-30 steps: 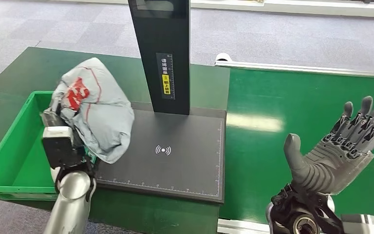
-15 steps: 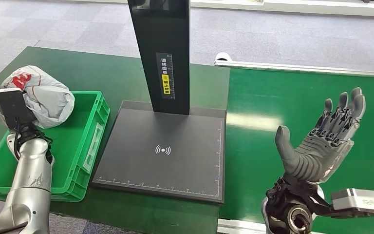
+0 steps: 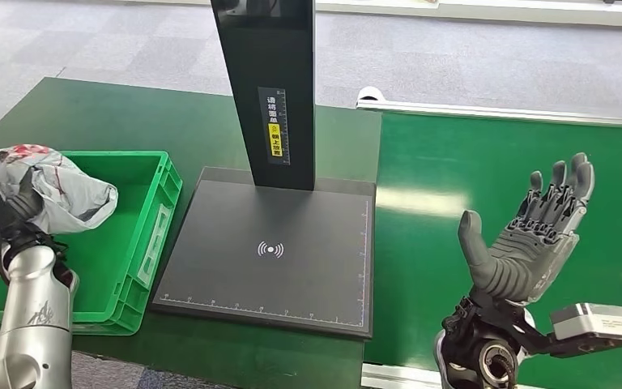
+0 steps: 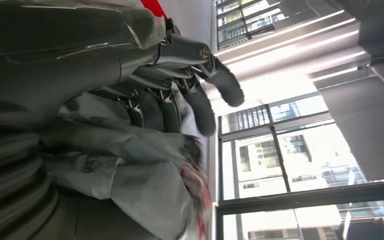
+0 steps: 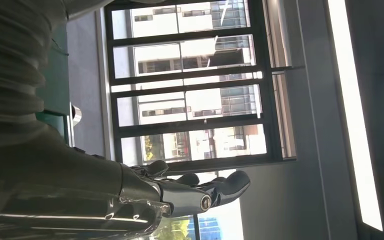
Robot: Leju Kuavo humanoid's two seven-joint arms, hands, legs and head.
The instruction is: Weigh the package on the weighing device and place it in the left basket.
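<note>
From the head view I have the left hand (image 3: 8,203) out at the far left of the frame, over the left rim of the green basket (image 3: 142,235). Its fingers are opening against the grey plastic package (image 3: 65,190), which carries red print on top. The package bulges over the basket's left side, partly above the open interior, partly past the rim; I cannot tell whether it touches the basket floor. In the left wrist view the dark fingers (image 4: 200,107) are opening beside crumpled grey film (image 4: 130,170), so the grip is loosening.

The basket sits on the dark green table (image 3: 129,121), just beside the left edge of the black weighing platform (image 3: 291,267). The basket's right wall runs close along that platform edge, and a narrow strip of table shows between them. The platform's black upright post (image 3: 271,89) rises from its back edge, with a small yellow label on it.

The right hand (image 3: 530,235) is raised over the bright green conveyor belt (image 3: 494,162), palm up, fingers close together and thumb apart, holding nothing. It stands well apart from the platform's right edge, with open belt all around it. A silver rail (image 3: 502,113) borders the belt's far side.
</note>
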